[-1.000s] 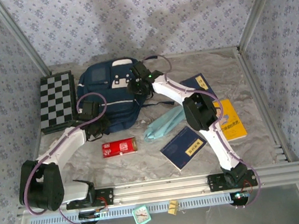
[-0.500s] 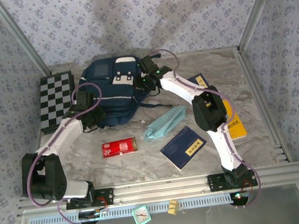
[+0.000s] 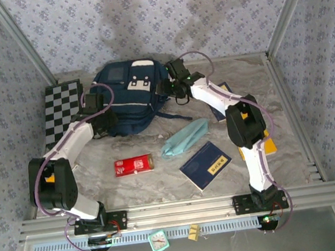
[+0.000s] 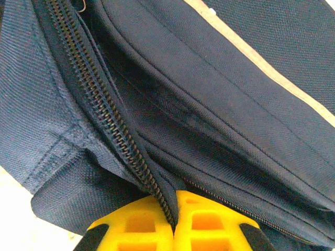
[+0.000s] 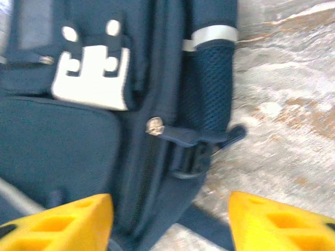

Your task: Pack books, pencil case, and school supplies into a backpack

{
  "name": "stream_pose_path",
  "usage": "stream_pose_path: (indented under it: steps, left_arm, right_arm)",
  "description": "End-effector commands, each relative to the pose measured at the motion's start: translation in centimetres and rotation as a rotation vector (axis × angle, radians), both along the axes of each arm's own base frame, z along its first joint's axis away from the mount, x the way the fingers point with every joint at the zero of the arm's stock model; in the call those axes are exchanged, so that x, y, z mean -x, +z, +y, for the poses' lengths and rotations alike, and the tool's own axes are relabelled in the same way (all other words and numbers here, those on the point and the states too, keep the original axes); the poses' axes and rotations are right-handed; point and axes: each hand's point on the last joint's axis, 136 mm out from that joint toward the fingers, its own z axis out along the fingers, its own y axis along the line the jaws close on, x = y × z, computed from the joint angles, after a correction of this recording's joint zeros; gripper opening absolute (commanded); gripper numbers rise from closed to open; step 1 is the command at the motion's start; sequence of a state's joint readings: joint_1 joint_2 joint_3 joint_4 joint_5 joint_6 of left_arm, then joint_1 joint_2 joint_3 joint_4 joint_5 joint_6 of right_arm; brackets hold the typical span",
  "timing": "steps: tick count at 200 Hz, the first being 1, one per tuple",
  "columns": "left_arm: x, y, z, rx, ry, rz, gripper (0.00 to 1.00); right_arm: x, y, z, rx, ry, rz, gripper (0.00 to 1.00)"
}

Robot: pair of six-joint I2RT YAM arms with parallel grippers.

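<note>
- Backpack (image 3: 125, 103) lies far-centre on the surface (image 3: 162, 184); it has slid farther back over the last second.
- Left gripper (image 4: 175, 209) stays pressed together, pinching the fabric edge beside the zipper (image 4: 99, 99) on the backpack's left side.
- Right gripper (image 5: 170, 209) has just let go: spread, empty, by the zipper pull (image 5: 154, 126) on the right side.
- Probably regrasping to unzip; pencil case (image 3: 184, 138), red box (image 3: 134, 164) and book (image 3: 205, 165) wait unpacked, nearer.

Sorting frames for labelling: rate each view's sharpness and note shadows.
Top external: sharp, even light, soft shadows on the back wall. Left wrist: crisp on the backpack and its zipper. Right wrist: blurred throughout, white patch edges smeared, table pale.
</note>
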State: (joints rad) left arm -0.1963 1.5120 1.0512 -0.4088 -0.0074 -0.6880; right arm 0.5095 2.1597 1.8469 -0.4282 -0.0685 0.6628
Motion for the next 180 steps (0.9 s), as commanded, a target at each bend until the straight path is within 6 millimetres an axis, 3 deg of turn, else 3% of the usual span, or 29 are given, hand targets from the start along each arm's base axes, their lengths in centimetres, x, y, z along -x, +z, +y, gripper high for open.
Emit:
stream_pose_path:
  steps: [1,21,40,66,97,127,154,180]
  left_arm:
    - [-0.8,3.0,0.2,-0.004,-0.023,-0.114,0.00]
    - [-0.6,3.0,0.2,-0.002,-0.028,-0.100,0.00]
    - [-0.5,3.1,0.0,0.012,-0.032,-0.100,0.00]
    - [-0.4,3.1,-0.4,0.032,-0.039,-0.094,0.00]
    - [0.3,2.8,-1.0,0.076,-0.048,-0.095,0.00]
    - [0.7,2.2,-1.4,0.098,-0.053,-0.070,0.00]
    - [1.0,2.1,-1.4,0.103,-0.053,-0.068,0.00]
    - [1.0,2.4,-1.4,0.106,-0.053,-0.079,0.00]
  right_arm:
    - [-1.5,-3.3,-1.4,0.087,-0.031,0.046,0.69]
    - [-3.1,-4.2,-1.9,0.102,-0.029,0.026,0.75]
    - [-4.2,-5.0,-1.5,0.075,0.000,0.024,0.74]
    - [-5.4,-5.9,0.3,0.049,0.058,0.013,0.73]
    - [-6.2,-6.2,2.3,0.022,0.094,-0.011,0.64]
    - [-7.0,-6.2,2.4,0.002,0.080,-0.021,0.36]
    - [-7.3,-3.1,1.8,-0.032,0.074,-0.065,0.03]
    - [-6.3,-0.3,0.7,-0.026,0.077,-0.108,0.00]
